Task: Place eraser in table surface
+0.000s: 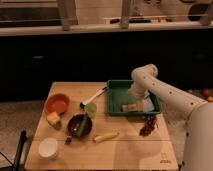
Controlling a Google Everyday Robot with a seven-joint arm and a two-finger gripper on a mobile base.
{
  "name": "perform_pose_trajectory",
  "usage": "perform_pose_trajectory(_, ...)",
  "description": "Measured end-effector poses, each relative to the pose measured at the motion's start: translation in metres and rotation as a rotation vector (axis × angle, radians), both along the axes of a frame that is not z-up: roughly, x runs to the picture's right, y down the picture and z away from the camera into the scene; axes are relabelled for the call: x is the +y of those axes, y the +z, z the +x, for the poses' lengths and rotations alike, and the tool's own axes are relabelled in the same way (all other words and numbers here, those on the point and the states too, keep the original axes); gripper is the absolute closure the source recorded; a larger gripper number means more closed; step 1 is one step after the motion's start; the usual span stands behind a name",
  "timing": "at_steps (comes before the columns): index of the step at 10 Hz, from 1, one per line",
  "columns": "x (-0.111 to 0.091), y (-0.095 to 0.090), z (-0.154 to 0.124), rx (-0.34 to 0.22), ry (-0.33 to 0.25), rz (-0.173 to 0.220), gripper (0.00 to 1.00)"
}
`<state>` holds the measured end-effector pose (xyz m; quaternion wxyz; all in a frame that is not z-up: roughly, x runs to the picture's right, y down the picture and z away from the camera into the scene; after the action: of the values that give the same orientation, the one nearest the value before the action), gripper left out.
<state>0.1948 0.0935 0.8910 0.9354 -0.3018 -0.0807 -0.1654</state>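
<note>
The eraser point(130, 107), a small tan block, lies inside the green tray point(116, 95) near its front edge. My gripper point(134, 95) hangs from the white arm point(150, 80) that reaches in from the right, just above and behind the eraser, inside the tray. Whether it touches the eraser does not show. The light wooden table surface point(125, 150) carries the tray and everything else.
A light-blue pad point(145, 104) lies in the tray beside the eraser. On the table are an orange bowl point(57, 103), a dark bowl point(79, 125), a white cup point(48, 147), a yellow banana-like piece point(106, 136), dark grapes point(148, 126) and a white-handled utensil point(94, 96).
</note>
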Motion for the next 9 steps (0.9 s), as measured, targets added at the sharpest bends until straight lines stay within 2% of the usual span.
perform_pose_trajectory(7,0.021,0.019,-0.005,0.001,0.005,-0.031,0.21)
perform_pose_trajectory(9,0.024,0.021,-0.003,0.007,0.002,-0.032,0.37)
